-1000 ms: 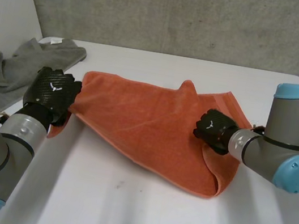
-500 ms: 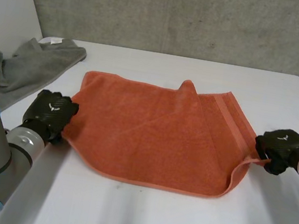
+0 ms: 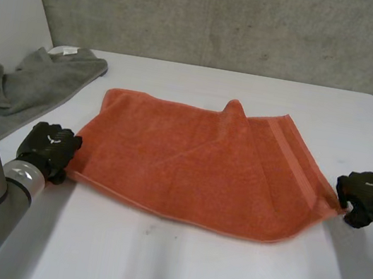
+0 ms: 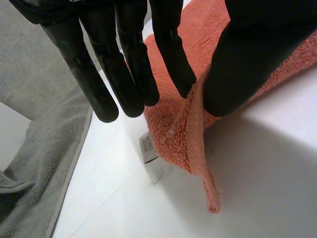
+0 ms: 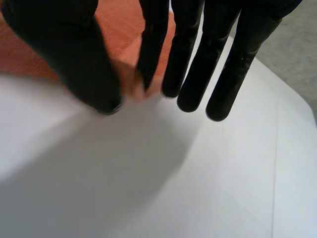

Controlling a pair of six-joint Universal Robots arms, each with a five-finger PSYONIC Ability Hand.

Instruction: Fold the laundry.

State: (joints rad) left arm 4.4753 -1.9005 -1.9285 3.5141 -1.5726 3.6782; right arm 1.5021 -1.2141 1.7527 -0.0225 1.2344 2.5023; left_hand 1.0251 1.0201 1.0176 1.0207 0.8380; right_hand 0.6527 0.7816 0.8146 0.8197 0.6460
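An orange towel lies spread across the middle of the white table, with a small hump at its far edge. My left hand is at its near left corner. In the left wrist view the towel's edge rises between the thumb and the straight fingers, pinched there, and the corner tip hangs below. My right hand is at the towel's right corner. In the right wrist view the orange corner sits between its thumb and first finger.
A grey cloth lies crumpled at the table's far left, close beside my left hand. A white label hangs under the towel's corner. A grey wall runs behind the table.
Both hands have moved outward and toward the front with the towel's corners. The folded-over right side has opened out and the towel now lies stretched and flatter.
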